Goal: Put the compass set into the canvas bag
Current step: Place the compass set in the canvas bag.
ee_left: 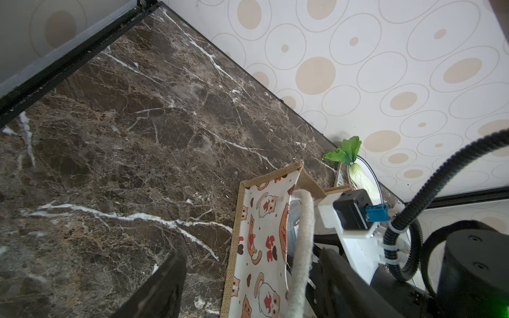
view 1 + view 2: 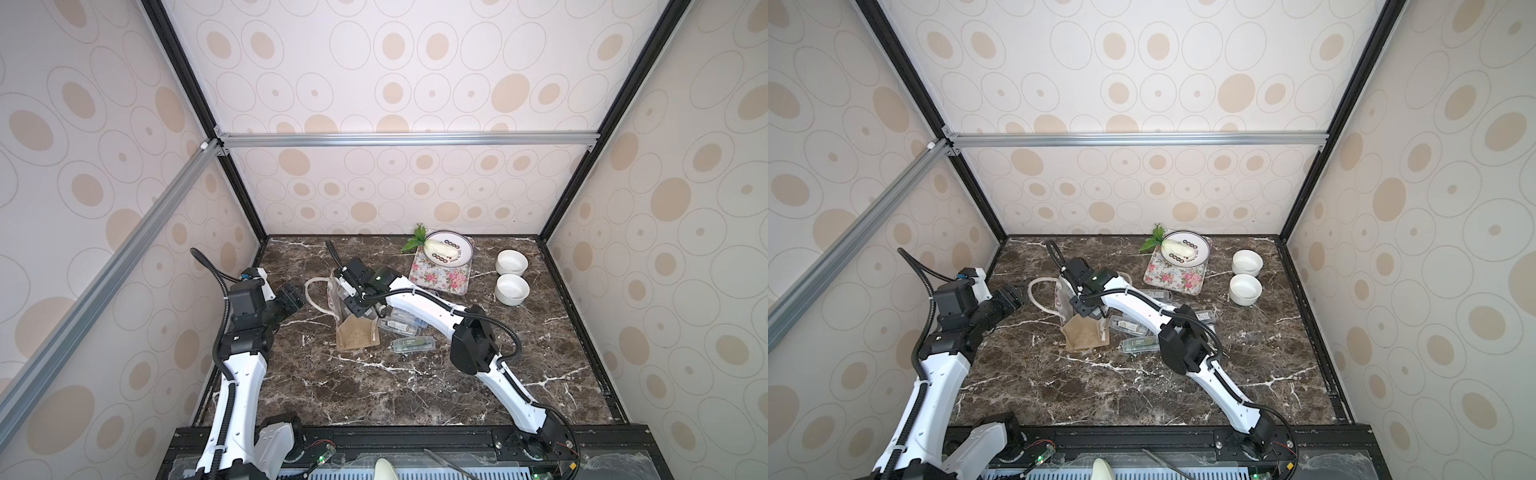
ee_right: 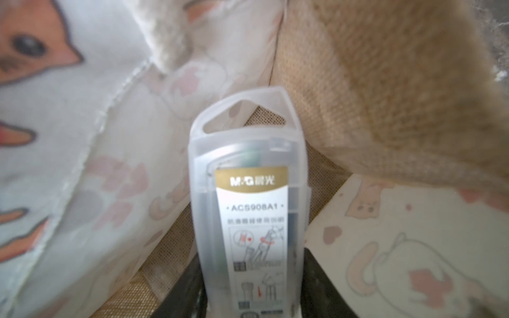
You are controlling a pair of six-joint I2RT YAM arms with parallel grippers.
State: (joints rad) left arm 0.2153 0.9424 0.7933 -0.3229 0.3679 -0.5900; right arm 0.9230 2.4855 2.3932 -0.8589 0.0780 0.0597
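The canvas bag [image 2: 356,337] [image 2: 1086,336] stands mid-table, tan burlap with white cat-print panels [image 1: 261,247]. My right gripper [image 2: 345,289] [image 2: 1073,286] reaches into its mouth. In the right wrist view that gripper [image 3: 250,275] is shut on a compass set [image 3: 248,206], a clear plastic case with a gold-and-white label. The case's end sits inside the bag, between the printed lining and the burlap. My left gripper [image 2: 295,297] [image 1: 253,256] is open at the bag's left side. The white rope handle [image 1: 301,247] [image 2: 311,291] hangs between its fingers, nearer one of them.
More clear cases [image 2: 413,344] [image 2: 399,326] lie on the marble table [image 2: 374,395] right of the bag, partly under my right arm. A floral mat [image 2: 440,276] with a plate and toy cabbage [image 2: 444,248] sits at the back. Two white bowls [image 2: 512,274] stand at the right.
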